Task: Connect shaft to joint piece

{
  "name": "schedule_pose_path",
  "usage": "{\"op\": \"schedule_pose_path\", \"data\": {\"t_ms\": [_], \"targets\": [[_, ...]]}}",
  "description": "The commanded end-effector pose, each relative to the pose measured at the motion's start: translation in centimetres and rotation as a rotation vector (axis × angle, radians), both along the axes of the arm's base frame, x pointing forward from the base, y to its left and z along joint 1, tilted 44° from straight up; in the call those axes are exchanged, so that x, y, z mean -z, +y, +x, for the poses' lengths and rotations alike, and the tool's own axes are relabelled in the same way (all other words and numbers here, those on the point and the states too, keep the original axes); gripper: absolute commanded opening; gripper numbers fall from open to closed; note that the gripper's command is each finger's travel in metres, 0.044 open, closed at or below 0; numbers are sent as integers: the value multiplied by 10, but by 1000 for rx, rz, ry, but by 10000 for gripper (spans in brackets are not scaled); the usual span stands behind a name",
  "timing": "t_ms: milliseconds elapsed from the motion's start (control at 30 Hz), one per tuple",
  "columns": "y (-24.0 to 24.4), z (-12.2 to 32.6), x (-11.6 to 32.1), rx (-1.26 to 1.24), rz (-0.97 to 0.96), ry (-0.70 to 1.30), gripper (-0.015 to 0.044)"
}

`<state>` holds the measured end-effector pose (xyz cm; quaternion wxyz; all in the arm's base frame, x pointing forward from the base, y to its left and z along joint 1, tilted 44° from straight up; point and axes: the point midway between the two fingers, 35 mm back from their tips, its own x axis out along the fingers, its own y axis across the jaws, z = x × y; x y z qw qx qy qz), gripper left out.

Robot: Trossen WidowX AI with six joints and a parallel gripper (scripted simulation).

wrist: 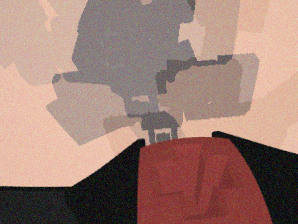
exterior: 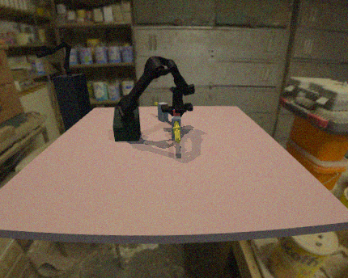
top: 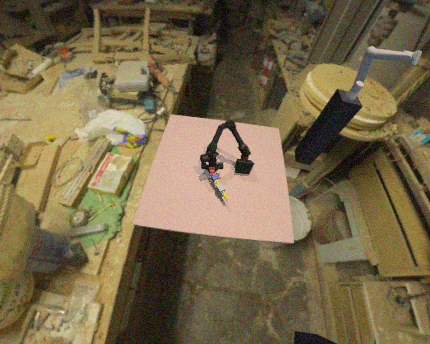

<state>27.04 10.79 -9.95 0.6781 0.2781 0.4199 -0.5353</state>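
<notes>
My gripper [top: 211, 167] [exterior: 176, 111] [wrist: 178, 141] is shut on the red joint piece [top: 212, 171] [wrist: 190, 182], which fills the space between the black fingers in the wrist view. A small blue part [top: 214, 177] sits just beside the red piece. The yellow shaft [top: 225, 196] [exterior: 177, 132] runs from there through a grey block [exterior: 175, 120]. Another grey block [exterior: 163, 114] stands behind, left of the gripper in the exterior view, with a small yellow end [exterior: 156, 103] on it. The arm hides it in the top view. Which way the opening points cannot be told.
The pink table top [top: 181, 210] [exterior: 110, 194] carries the arm's dark base [top: 244, 167] [exterior: 127, 127], beside the blocks. The arm arches above the table. Shadows lie under the gripper. A dark pedestal [top: 328, 127] with a pale arm on it stands beyond the table edge.
</notes>
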Motion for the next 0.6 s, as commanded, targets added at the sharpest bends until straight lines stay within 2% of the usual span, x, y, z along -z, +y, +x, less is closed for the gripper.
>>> {"op": "schedule_pose_path", "data": {"t_ms": [0, 567], "targets": [[-1, -2, 1, 33, 25, -24, 0], [-1, -2, 1, 39, 33, -31, 0]]}}
